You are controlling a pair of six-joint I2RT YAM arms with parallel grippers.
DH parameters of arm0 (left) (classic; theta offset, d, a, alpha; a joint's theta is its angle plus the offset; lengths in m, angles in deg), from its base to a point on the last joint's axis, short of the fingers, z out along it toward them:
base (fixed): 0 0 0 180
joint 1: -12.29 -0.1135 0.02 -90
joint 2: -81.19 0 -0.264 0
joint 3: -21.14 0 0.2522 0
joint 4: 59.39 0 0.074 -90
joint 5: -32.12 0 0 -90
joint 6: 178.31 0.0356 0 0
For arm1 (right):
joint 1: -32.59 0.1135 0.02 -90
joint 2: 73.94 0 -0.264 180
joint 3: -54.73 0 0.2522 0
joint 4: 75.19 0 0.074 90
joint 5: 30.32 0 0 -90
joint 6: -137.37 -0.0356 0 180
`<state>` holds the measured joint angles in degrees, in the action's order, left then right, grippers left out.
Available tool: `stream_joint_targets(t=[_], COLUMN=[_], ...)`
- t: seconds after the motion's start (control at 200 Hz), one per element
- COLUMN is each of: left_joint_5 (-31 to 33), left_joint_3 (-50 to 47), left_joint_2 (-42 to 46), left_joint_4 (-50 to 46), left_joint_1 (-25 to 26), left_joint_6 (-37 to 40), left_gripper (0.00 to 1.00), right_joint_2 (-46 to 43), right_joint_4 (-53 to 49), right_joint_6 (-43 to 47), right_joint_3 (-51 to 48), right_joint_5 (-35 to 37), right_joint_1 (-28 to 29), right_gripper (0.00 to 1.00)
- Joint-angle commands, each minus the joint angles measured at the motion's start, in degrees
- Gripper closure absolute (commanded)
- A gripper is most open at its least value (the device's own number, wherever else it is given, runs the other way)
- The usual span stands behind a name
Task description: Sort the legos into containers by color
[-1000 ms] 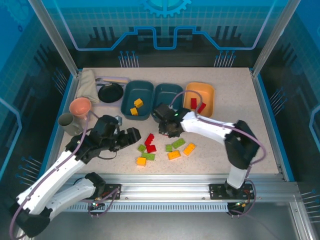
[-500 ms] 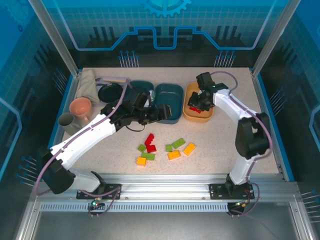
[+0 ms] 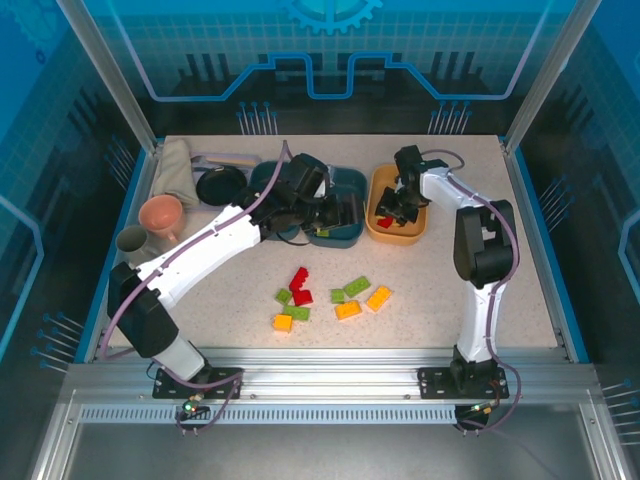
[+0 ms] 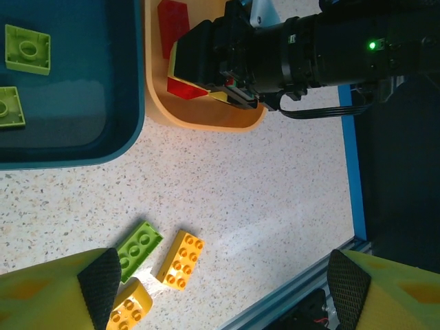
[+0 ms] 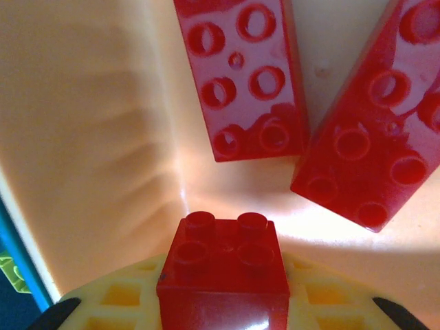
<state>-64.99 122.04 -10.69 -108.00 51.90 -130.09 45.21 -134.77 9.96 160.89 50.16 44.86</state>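
Right gripper (image 5: 223, 302) clamps a small red brick (image 5: 221, 265) between its pads, low inside the orange bin (image 5: 89, 137); two longer red bricks (image 5: 240, 75) lie just beyond its tips. Left gripper (image 4: 220, 289), jaws spread wide, hangs over the table (image 4: 261, 185), a green brick (image 4: 139, 242) and an orange brick (image 4: 180, 258) near one finger, a teal bin (image 4: 82, 69) with two green bricks (image 4: 27, 48) farther ahead.

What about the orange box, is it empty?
Not empty. Two red bricks lie flat in the orange-yellow bin, and the right gripper holds a third red brick over it.
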Motion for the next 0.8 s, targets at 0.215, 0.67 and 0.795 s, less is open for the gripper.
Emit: stream_joint_targets(t=[0.215,0.67,0.795], left_joint_5=[3.0,12.4,6.9], left_joint_3=[-2.2,-15.7,-27.0], left_joint_2=[1.3,13.1,17.8], left_joint_4=[-5.0,-20.7,-17.9], left_joint_1=[0.4,-2.3,-7.5], left_joint_6=[0.1,-17.2,-25.0], left_gripper=[0.18,0.19,0.2], right_joint_2=[0.4,-25.0,-36.0], right_joint_4=[-5.1,2.6,16.4], right_joint_6=[0.8,7.4,13.6], right_joint_3=[4.0,-5.6,-20.1], right_joint_5=[-0.3,7.3,2.5], right_joint_1=[0.2,7.8,17.1], right_gripper=[0.42,0.38,0.31])
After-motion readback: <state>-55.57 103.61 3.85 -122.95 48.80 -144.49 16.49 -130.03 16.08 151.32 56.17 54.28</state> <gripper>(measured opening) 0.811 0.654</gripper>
